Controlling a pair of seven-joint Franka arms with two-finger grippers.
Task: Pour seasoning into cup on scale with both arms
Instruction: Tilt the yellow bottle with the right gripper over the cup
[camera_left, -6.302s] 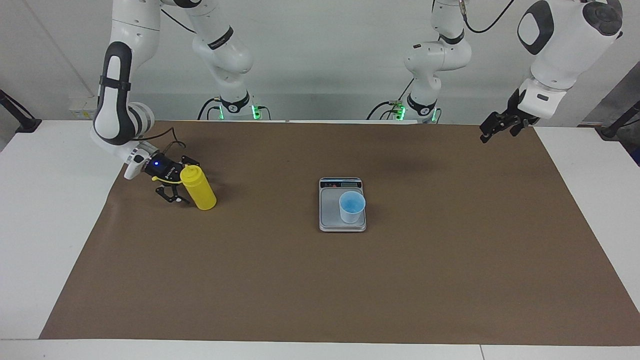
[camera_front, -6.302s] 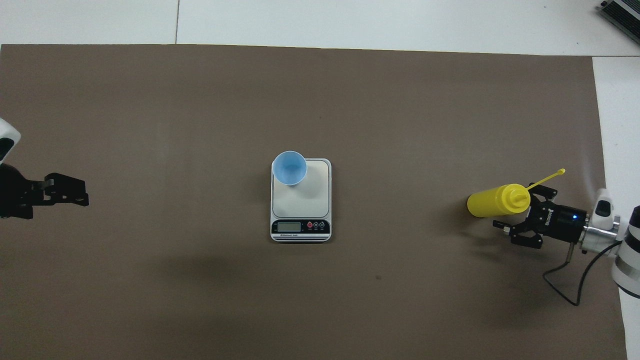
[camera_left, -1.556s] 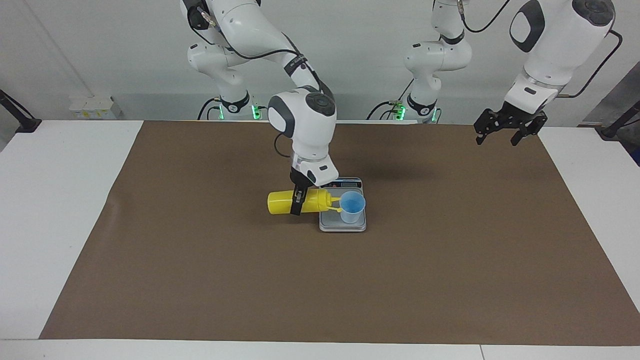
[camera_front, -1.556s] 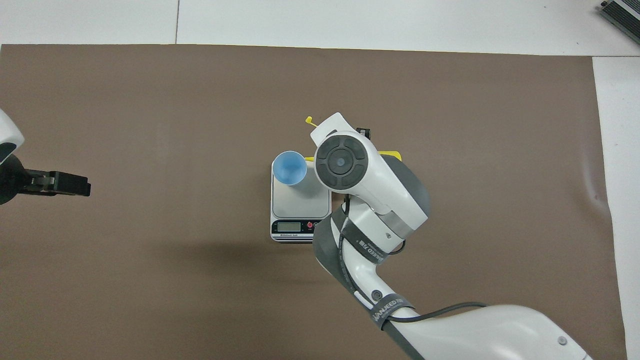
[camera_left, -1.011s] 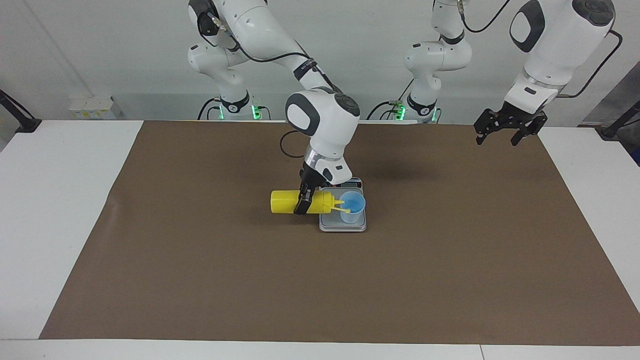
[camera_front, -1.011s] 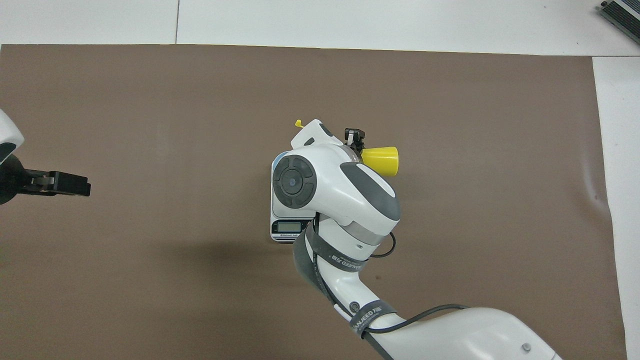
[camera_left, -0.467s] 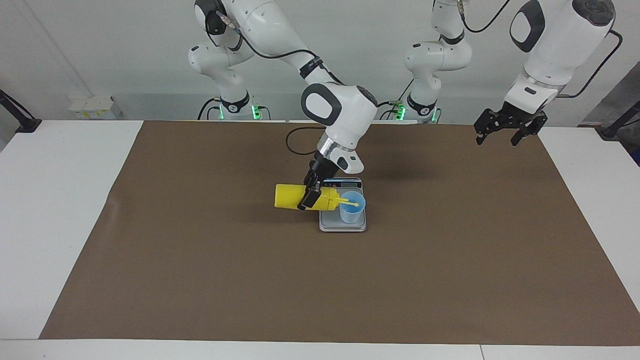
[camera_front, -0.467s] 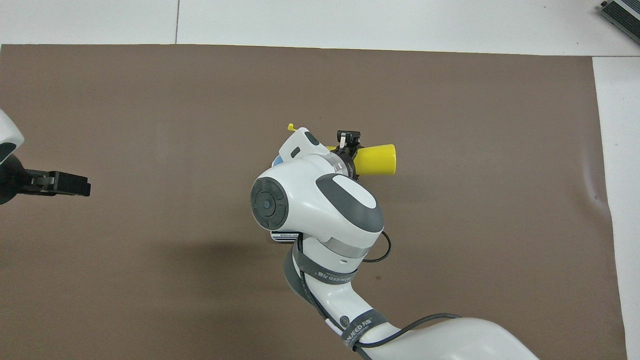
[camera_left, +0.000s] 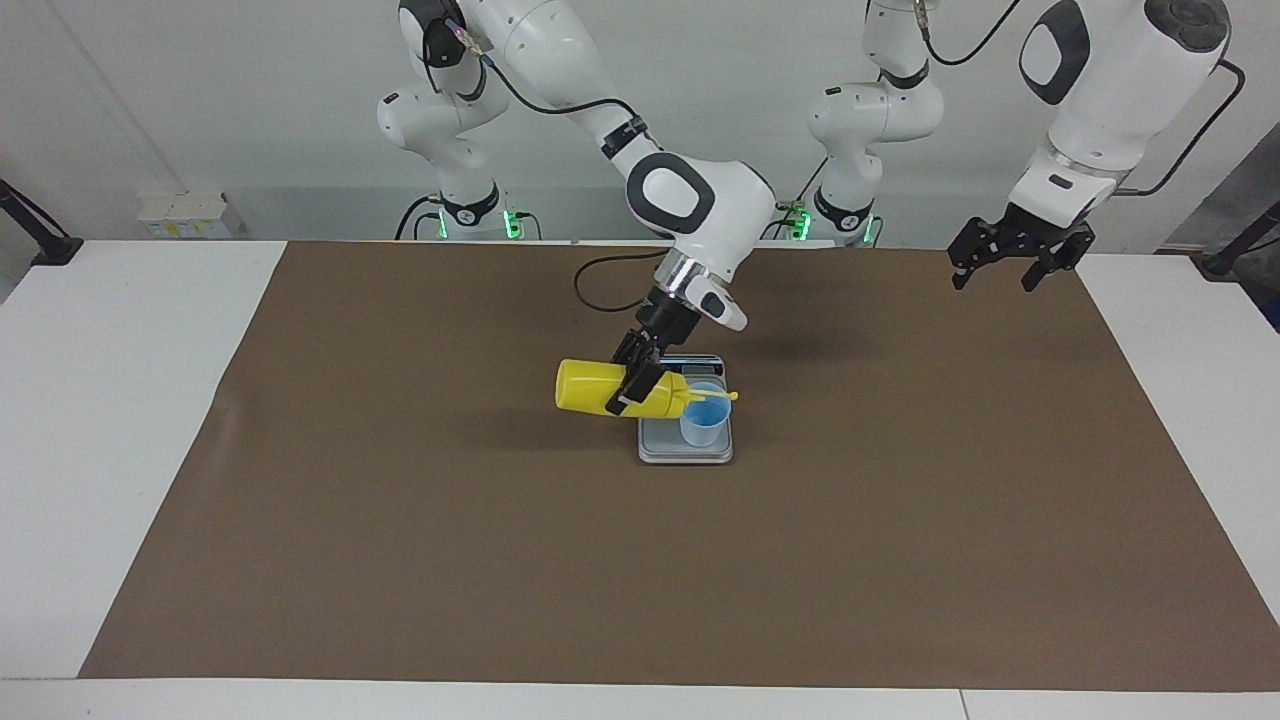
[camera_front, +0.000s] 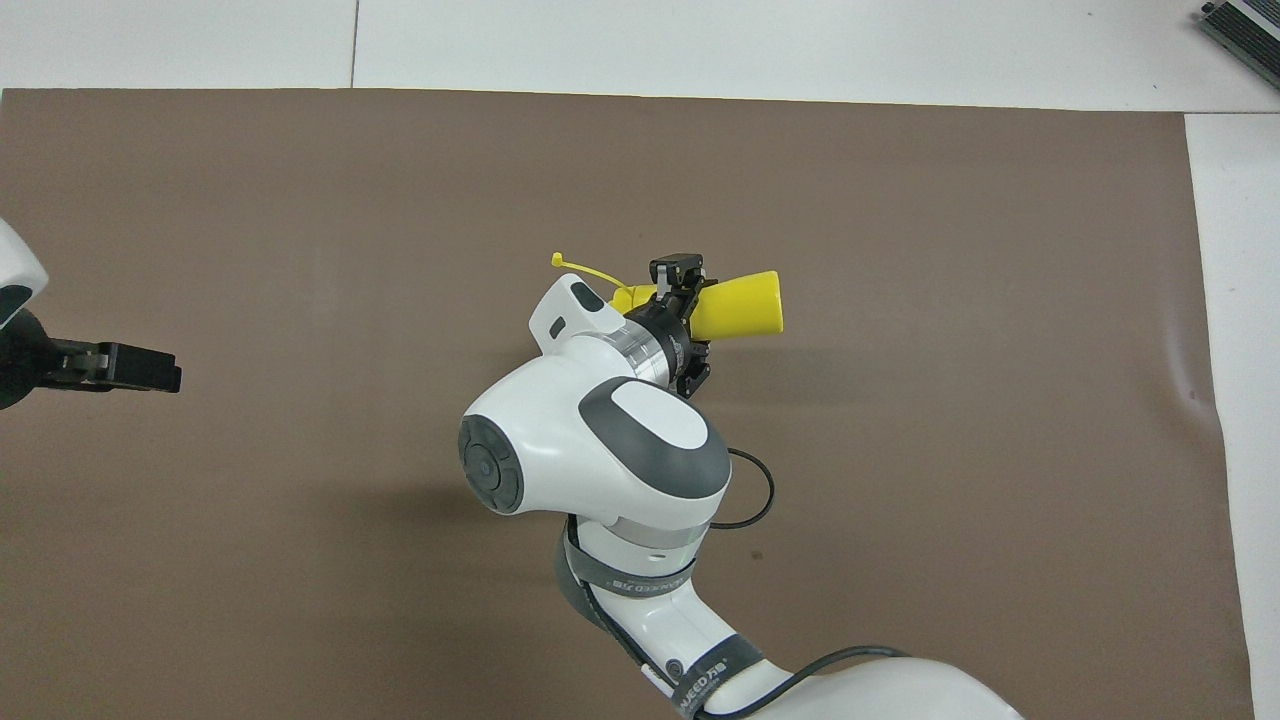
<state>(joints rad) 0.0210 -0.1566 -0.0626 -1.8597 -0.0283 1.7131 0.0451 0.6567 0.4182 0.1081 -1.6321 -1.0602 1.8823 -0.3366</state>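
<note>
Right hand clamps bottle sideways, nozzle over cup on scale. Left hand waits open, empty, well apart from scale.

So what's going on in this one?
The right gripper is shut on the yellow bottle, holding it tipped on its side with the nozzle over the blue cup, which stands on the scale mid-table. Whether anything is coming out can't be seen. The left gripper waits with jaws open, in the air over the left arm's end of the table.
</note>
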